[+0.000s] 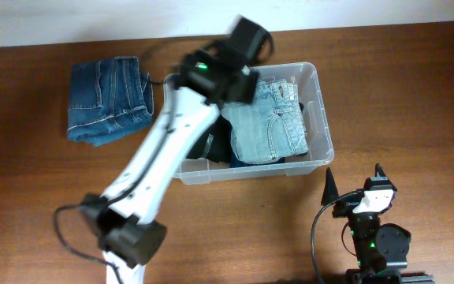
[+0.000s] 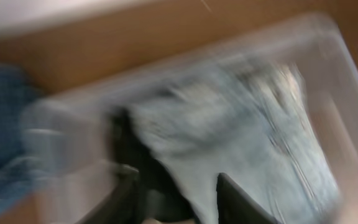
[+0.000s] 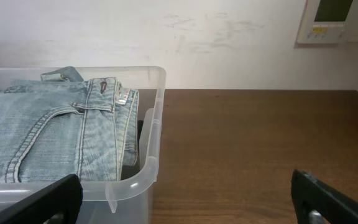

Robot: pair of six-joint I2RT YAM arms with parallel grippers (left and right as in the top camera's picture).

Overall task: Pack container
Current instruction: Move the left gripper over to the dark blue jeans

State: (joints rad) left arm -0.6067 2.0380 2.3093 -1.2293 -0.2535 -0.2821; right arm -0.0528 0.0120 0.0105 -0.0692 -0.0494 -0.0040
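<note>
The container (image 1: 322, 136), a clear plastic bin, stands mid-table. Folded light blue jeans (image 1: 268, 126) lie inside it on a dark garment (image 1: 217, 147). My left gripper (image 1: 249, 38) hangs blurred over the bin's back edge. In the left wrist view the left gripper (image 2: 179, 183) has its fingers (image 2: 244, 202) apart above the light jeans (image 2: 247, 124), holding nothing. My right gripper (image 1: 353, 180) stands open near the front right, off the bin's corner. In the right wrist view the right gripper (image 3: 185, 199) faces the container's rounded corner (image 3: 148, 177) and the light jeans (image 3: 48, 134).
Folded dark blue jeans (image 1: 109, 99) lie on the table to the left of the bin. The left arm (image 1: 160, 150) crosses the bin's left end. A black cable (image 1: 315, 233) loops beside the right arm's base. A wall panel (image 3: 337, 18) hangs behind the table.
</note>
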